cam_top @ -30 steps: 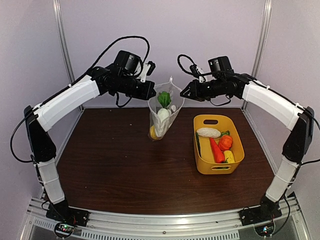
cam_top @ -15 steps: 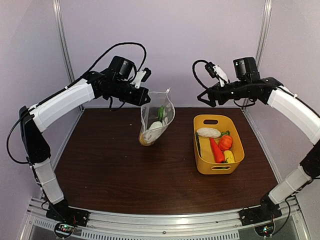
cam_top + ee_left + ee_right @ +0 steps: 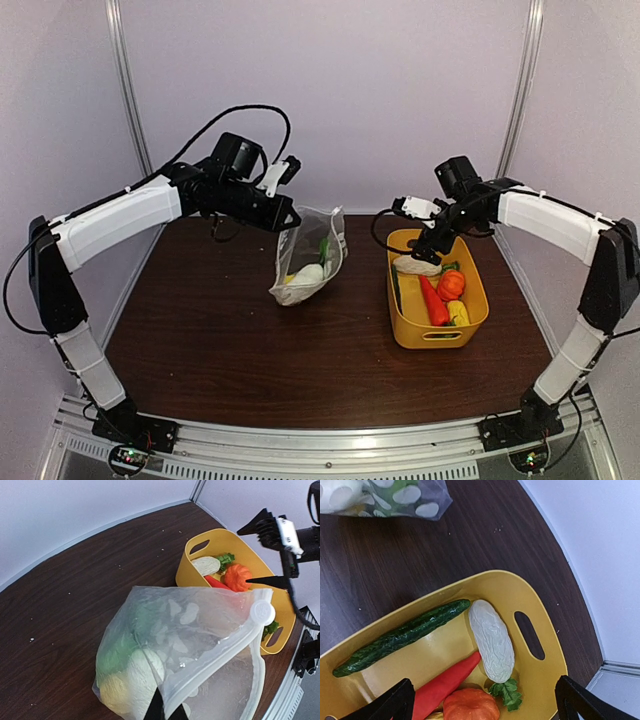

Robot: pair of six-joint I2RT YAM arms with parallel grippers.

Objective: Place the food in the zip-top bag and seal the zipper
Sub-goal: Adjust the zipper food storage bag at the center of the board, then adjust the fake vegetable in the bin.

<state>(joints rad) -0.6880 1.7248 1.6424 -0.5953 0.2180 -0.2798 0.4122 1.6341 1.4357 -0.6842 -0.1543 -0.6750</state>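
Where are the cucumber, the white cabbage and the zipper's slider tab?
cucumber (image 3: 402,636), right wrist view, middle of its dark green body.
white cabbage (image 3: 491,640), right wrist view, centre of its ribbed white body.
slider tab (image 3: 262,613), left wrist view, its round white face.

A yellow basket (image 3: 440,336) with cut-out handles sits directly beneath the right jaws, well apart from the left jaws, on a dark brown wooden table (image 3: 220,340). Pale walls (image 3: 400,80) stand behind.

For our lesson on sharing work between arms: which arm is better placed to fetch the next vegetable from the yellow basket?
Probably right: the right gripper hangs open over the yellow basket, above the white vegetable, while the left gripper is shut on the zip-top bag.
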